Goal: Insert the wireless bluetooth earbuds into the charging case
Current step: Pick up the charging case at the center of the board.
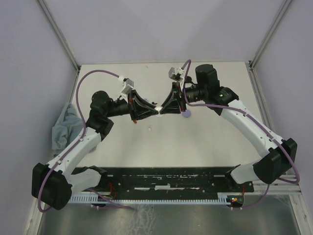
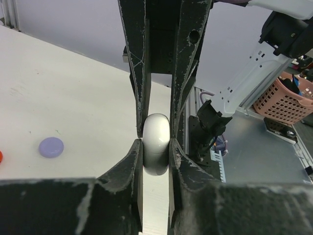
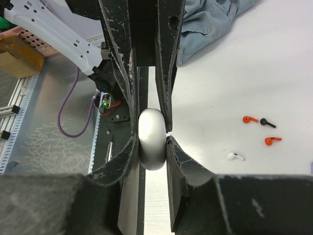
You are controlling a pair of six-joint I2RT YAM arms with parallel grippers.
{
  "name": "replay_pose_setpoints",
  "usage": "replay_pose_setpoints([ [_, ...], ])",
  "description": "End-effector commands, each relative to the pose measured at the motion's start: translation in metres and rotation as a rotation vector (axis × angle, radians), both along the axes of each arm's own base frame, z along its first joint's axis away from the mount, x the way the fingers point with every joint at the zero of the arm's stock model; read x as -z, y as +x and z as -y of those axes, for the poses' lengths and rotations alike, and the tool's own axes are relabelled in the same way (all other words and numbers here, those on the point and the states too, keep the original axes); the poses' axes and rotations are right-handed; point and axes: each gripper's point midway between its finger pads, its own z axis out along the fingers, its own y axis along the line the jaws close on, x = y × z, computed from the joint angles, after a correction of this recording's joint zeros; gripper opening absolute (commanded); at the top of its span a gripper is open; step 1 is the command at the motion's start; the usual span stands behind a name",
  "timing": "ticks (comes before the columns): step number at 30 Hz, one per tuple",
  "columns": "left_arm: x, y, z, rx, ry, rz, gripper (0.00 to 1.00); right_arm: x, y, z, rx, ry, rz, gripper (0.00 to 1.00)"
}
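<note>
A white round charging case [image 1: 160, 108] hangs in the air above the table's middle, pinched from both sides. My left gripper [image 2: 155, 156] is shut on its lower part [image 2: 156, 144]. My right gripper [image 3: 150, 152] is shut on the same case [image 3: 151, 139] from the opposite side. The case is closed. On the table in the right wrist view lie two red earbuds [image 3: 250, 119] [image 3: 272, 140], a black earbud [image 3: 267, 122] and a white earbud [image 3: 236, 156]. A lavender earbud shows in part.
A lavender round case [image 1: 185, 114] lies on the table just right of the grippers, also in the left wrist view [image 2: 51, 147]. A blue-grey cloth [image 1: 66, 125] lies at the table's left edge. A pink basket [image 2: 283, 100] stands beyond the table.
</note>
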Motion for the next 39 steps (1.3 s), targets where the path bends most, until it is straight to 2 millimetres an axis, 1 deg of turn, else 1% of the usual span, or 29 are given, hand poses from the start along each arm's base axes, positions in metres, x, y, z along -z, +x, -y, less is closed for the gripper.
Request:
replay_pose_setpoints([
  [1,-0.020,0.003,-0.001,-0.006,-0.026,0.066,0.17,-0.019,0.000,-0.003,-0.011,0.045,0.073,0.36],
  [2,-0.022,0.004,-0.002,-0.027,-0.032,0.070,0.16,-0.018,0.002,-0.003,0.003,0.047,0.074,0.43],
  [4,-0.024,0.011,-0.005,-0.090,-0.045,0.079,0.14,-0.016,0.006,-0.004,0.028,0.063,0.075,0.50],
  [5,-0.026,0.015,-0.008,-0.130,-0.057,0.084,0.12,-0.015,0.007,-0.004,0.036,0.072,0.073,0.53],
  [7,-0.032,0.017,-0.012,-0.176,-0.103,0.097,0.11,-0.017,0.011,-0.007,0.059,0.108,0.080,0.57],
  [8,-0.033,0.018,-0.014,-0.197,-0.120,0.098,0.11,-0.017,0.013,-0.007,0.072,0.123,0.076,0.58],
  [9,-0.035,0.020,-0.017,-0.223,-0.140,0.099,0.11,-0.012,0.015,-0.008,0.084,0.135,0.067,0.59],
  [10,-0.039,0.020,-0.019,-0.237,-0.167,0.108,0.10,-0.016,0.018,-0.010,0.106,0.176,0.066,0.59],
  [11,-0.040,0.020,-0.020,-0.244,-0.174,0.115,0.10,-0.013,0.017,-0.009,0.114,0.179,0.043,0.60],
  [14,-0.046,0.017,-0.022,-0.251,-0.200,0.138,0.10,-0.022,0.021,-0.011,0.138,0.266,0.057,0.60],
  [19,-0.051,0.010,-0.022,-0.223,-0.253,0.143,0.09,-0.033,0.020,-0.012,0.149,0.363,0.034,0.57],
  [24,-0.055,0.009,-0.024,-0.231,-0.296,0.147,0.09,-0.043,0.014,-0.010,0.130,0.438,0.044,0.56],
  [28,-0.059,0.011,-0.025,-0.242,-0.322,0.138,0.09,-0.046,0.012,-0.010,0.122,0.455,0.043,0.55],
  [31,-0.062,0.010,-0.025,-0.231,-0.340,0.132,0.09,-0.052,0.010,-0.009,0.119,0.480,0.045,0.55],
  [39,-0.067,0.007,-0.024,-0.206,-0.374,0.123,0.10,-0.059,0.009,-0.010,0.101,0.517,0.049,0.52],
])
